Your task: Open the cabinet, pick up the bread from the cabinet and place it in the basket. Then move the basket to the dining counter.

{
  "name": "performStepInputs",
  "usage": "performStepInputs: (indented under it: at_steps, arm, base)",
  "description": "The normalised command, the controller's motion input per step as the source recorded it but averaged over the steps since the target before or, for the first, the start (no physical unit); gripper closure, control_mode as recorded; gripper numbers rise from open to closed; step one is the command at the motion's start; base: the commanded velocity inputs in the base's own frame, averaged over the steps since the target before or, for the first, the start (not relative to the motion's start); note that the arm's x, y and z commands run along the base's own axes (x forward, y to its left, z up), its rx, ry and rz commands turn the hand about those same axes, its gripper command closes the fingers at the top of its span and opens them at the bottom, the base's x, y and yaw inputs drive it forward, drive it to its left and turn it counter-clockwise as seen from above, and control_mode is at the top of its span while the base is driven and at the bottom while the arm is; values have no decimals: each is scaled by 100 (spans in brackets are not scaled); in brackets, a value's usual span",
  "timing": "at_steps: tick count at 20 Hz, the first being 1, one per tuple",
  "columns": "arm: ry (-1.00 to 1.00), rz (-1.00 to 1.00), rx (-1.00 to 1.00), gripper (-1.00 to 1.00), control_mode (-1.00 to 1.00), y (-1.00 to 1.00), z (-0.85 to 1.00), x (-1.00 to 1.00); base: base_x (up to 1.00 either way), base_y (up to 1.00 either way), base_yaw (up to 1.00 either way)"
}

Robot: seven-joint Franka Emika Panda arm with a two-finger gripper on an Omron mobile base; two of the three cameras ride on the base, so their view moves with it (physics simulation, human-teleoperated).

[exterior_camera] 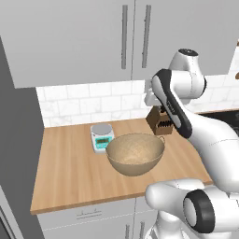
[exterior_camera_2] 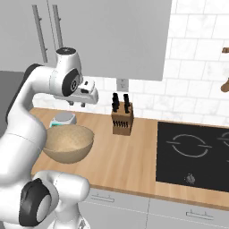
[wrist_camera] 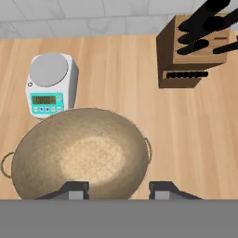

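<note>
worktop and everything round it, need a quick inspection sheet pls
surface: wooden worktop, white tile backsplash behind
job's things: light grey wall cabinet, both doors shut; round tan woven basket empty, on the worktop; bread nothing seen
clutter: white-and-teal kitchen scale behind the basket; brown wooden knife block
grippers: gripper above the basket, jaws apart, holding nothing
cables: nothing seen
surroundings: black cooktop right of the knife block; grey drawers below
</note>
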Motion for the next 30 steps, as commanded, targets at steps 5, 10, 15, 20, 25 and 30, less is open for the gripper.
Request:
performStepInputs:
  at_steps: [5,10,15,20,25,30]
  arm:
    - [-1,0,0,-100,-100,0,-1,-15]
    - [-12,1,0,-100,-100,6,-9,-61]
    - [-40,0,0,-100,-100,24,30,-30]
    - [-35,0,0,-100,-100,23,70,6]
    - [-16,0,0,-100,-100,19,76,28]
    - [-1,0,0,-100,-100,6,92,25]
  base:
    - [0,0,0]
    - [0,0,0]
    - [0,0,0]
    - [0,0,0]
    - [0,0,0]
    - [0,0,0]
